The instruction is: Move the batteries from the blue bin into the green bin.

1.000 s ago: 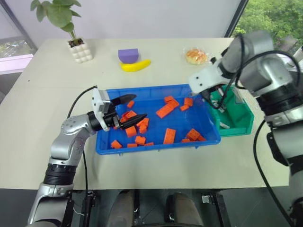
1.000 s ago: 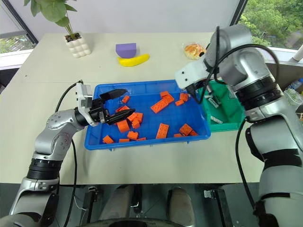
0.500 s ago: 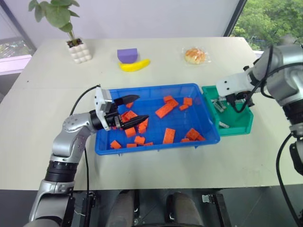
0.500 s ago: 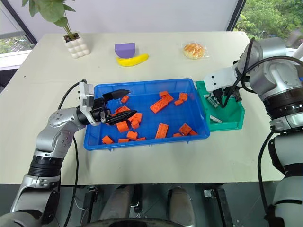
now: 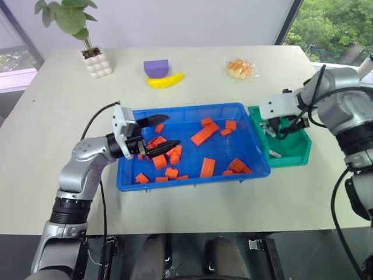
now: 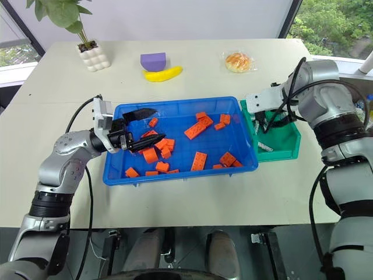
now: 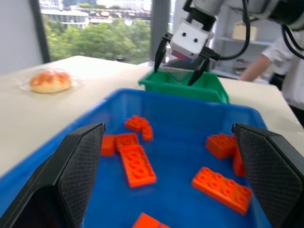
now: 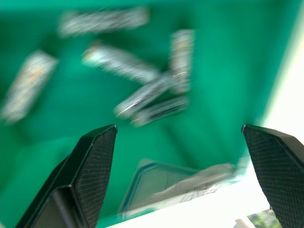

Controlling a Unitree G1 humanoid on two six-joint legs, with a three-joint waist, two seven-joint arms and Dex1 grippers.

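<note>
The blue bin (image 5: 192,108) sits mid-table and holds several orange blocks (image 5: 203,135). My left gripper (image 5: 164,133) hovers open over its left part, nothing between the fingers. To the right, touching the blue bin, stands the green bin (image 5: 297,153) with several whitish-grey batteries (image 8: 121,64) lying on its floor; one of the batteries (image 5: 275,154) rests near its front. My right gripper (image 5: 280,125) hangs open just above the green bin, pointing down into it, empty. From the left wrist the right gripper (image 7: 175,71) shows above the green bin (image 7: 190,88).
At the back of the table are a yellow banana (image 5: 166,80), a purple block (image 5: 157,67), a wrapped bun (image 5: 240,69) and a potted plant (image 5: 97,63). A person (image 7: 285,61) stands beyond the table on the right side.
My right gripper swung from the blue bin's right edge over to the green bin, dipped lower and opened. The left gripper has stayed over the blue bin.
</note>
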